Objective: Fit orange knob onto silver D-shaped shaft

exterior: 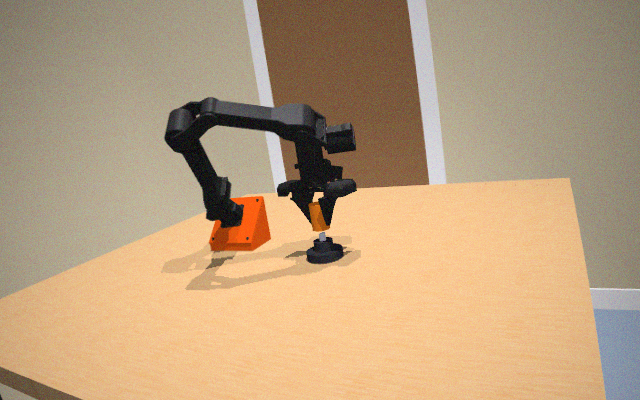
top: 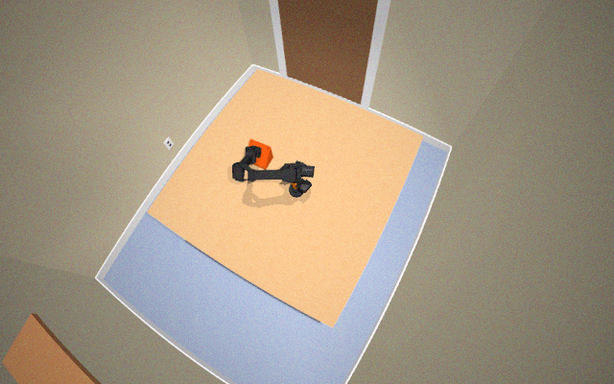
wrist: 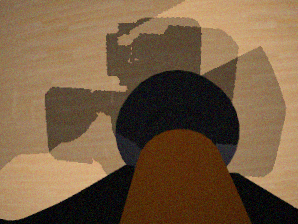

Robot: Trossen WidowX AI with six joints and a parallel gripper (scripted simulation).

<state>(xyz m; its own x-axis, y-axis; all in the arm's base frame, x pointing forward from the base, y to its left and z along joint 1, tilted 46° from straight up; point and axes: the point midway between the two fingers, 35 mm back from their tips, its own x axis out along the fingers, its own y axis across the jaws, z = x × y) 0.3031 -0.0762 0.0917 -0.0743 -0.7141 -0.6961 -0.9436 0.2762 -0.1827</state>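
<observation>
The orange knob (top: 295, 185) (exterior: 318, 217) (wrist: 182, 185) is held between the fingers of my gripper (exterior: 320, 224) (wrist: 180, 179), which is shut on it and points down. In the exterior view the knob's lower end shows just above the silver shaft (exterior: 322, 236), with a small gap, and the knob looks slightly tilted. The dark round pedestal (top: 295, 193) (exterior: 325, 254) (wrist: 177, 100) stands on the table under the gripper. In the wrist view the knob covers the pedestal's lower middle and hides the shaft. The knob's hole and both flat sides cannot be made out.
The arm's orange wedge-shaped base (top: 266, 155) (exterior: 255, 217) stands on the wooden table (top: 312, 250) (exterior: 415, 310), left of the pedestal in the exterior view. The arm's shadows fall across the table around the pedestal.
</observation>
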